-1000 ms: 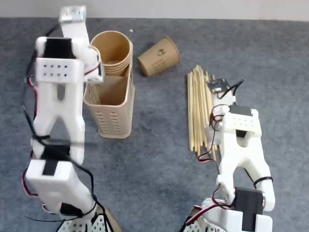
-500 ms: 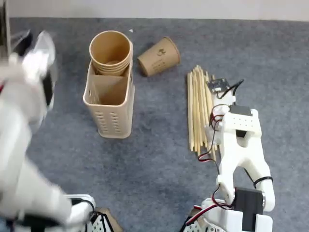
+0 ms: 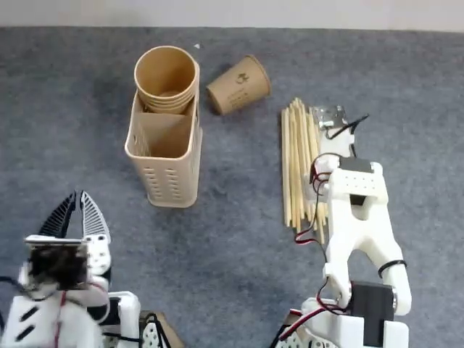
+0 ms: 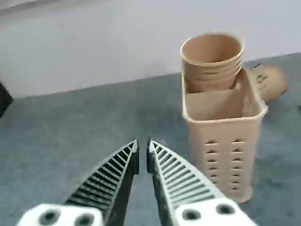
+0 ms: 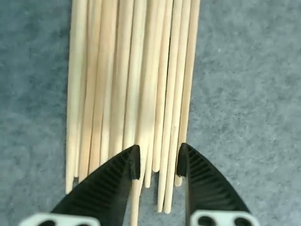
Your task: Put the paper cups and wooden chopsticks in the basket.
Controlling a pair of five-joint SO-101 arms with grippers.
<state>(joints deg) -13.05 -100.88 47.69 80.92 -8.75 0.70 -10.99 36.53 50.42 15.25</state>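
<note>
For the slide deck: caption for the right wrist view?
Right gripper open over wooden chopsticks lying side by side on carpet.

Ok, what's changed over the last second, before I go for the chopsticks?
The left arm swung away from above the basket and pulled back to the near left corner; the left pincer is shut and empty. The right pincer edged slightly farther along the chopsticks, open, gripping nothing. Unchanged: the stacked cups in the basket, the tipped cup beside it, the chopsticks.
</note>
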